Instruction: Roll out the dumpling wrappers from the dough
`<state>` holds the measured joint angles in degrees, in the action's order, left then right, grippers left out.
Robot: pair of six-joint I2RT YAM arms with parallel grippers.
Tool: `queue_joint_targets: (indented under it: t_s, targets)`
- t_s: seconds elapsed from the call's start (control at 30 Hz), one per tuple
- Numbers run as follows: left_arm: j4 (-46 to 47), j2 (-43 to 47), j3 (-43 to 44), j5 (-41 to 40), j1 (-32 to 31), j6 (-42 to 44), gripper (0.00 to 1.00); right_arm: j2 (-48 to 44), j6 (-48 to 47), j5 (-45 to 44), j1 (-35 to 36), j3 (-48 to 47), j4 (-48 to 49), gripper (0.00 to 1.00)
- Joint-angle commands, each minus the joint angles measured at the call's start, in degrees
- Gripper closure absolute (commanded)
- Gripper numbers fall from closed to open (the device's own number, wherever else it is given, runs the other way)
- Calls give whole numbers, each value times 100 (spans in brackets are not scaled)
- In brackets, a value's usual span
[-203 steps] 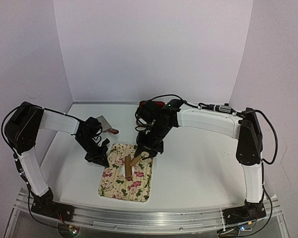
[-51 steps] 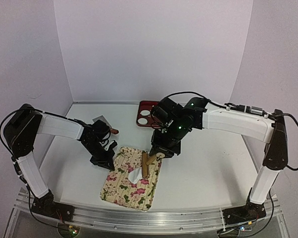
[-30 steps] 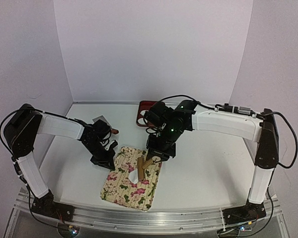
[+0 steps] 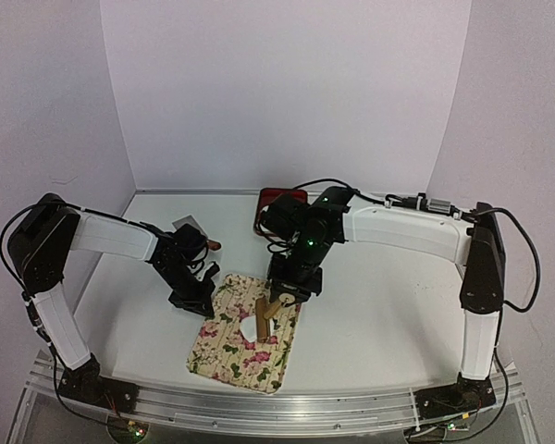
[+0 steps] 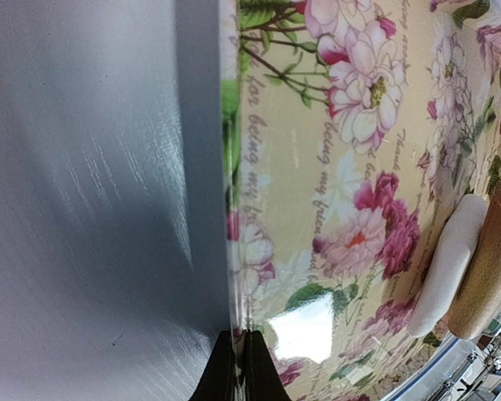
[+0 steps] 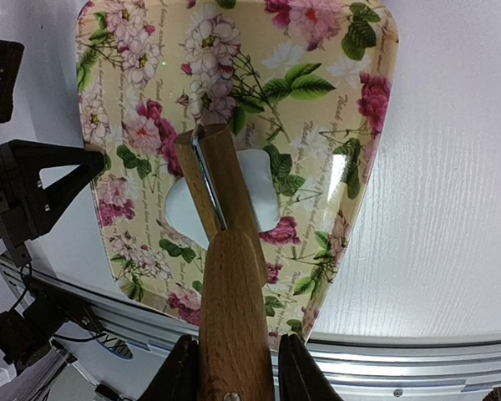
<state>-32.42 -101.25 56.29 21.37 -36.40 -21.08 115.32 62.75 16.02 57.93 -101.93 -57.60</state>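
The right claw point(image 6: 236, 368) grips the pin point(image 6: 225, 251), whose long axis runs 6 to 12 o'clock in its wrist view. The dough point(image 6: 263, 196) lies under the pin's far half, mid-mat point(image 6: 334, 83), spreading toward 3 and 9. The left claw point(image 5: 238, 372), closed, sits at the mat's edge. Since earlier, the mat has turned clockwise and white dough now shows.

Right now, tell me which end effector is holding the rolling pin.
The right end effector: it grips the wooden rolling pin by its handle, over the dough. The left end effector only pinches the floral mat's edge.
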Motion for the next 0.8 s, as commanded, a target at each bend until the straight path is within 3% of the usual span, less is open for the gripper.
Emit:
queue_joint_targets:
  t_s: [0.0, 0.33, 0.77]
  targets:
    - [-223, 74, 154, -264, -69, 297, 100, 587, 179, -720, 33, 685, -1120, 100]
    - [-230, 33, 162, -248, -69, 306, 100, 1120, 3, -930, 66, 732, -1524, 100]
    - [-277, -8, 217, -301, -69, 327, 100, 1450, -155, -563, 69, 1308, -962, 100]
